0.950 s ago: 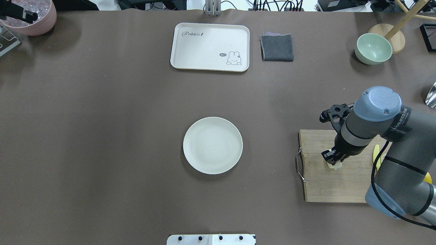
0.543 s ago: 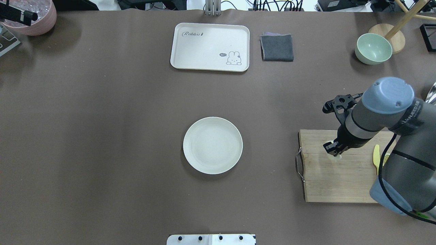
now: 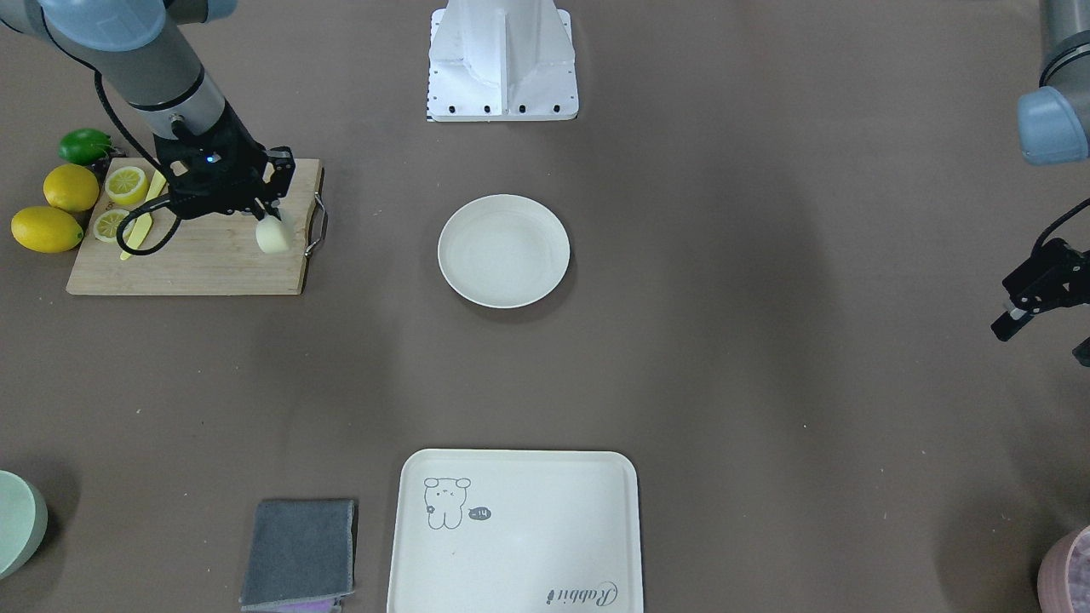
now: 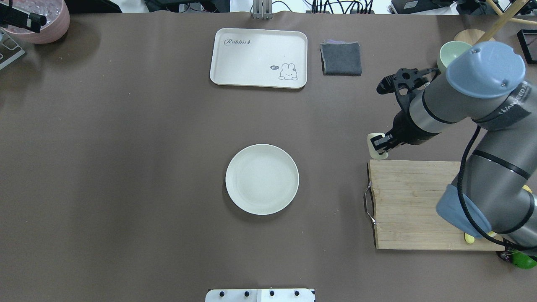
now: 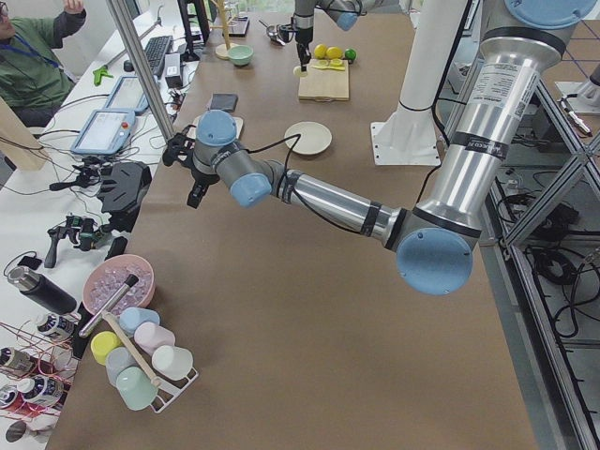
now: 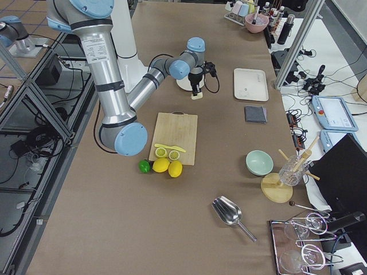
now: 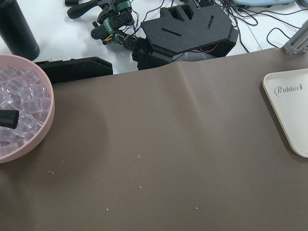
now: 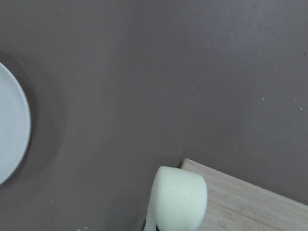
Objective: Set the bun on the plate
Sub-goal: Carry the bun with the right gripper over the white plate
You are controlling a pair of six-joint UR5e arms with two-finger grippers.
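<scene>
The bun (image 4: 374, 144), a pale cream lump, hangs in my right gripper (image 4: 379, 144), which is shut on it above the far left corner of the wooden cutting board (image 4: 413, 209). From the front the bun (image 3: 272, 237) shows below the black fingers, over the board's handle end. The right wrist view has the bun (image 8: 178, 197) at the bottom, with the board's corner (image 8: 250, 207) beneath it. The round off-white plate (image 4: 262, 179) lies bare at mid-table, to the left of the bun; its rim (image 8: 12, 139) shows at the wrist view's left edge. My left gripper (image 5: 195, 192) hovers far off at the table's left end; its jaws are wide open.
A cream tray (image 4: 259, 57) with a rabbit drawing and a folded grey cloth (image 4: 341, 58) lie at the far side. A green bowl (image 4: 447, 54) sits behind my right arm. Lemons (image 3: 60, 204), lemon slices and a yellow knife (image 3: 140, 217) are by the board. A pink bowl (image 4: 46, 25) stands far left.
My right gripper has lifted the bun off the cutting board and carried it away from the robot and leftward, past the board's far left corner. The plate has not moved.
</scene>
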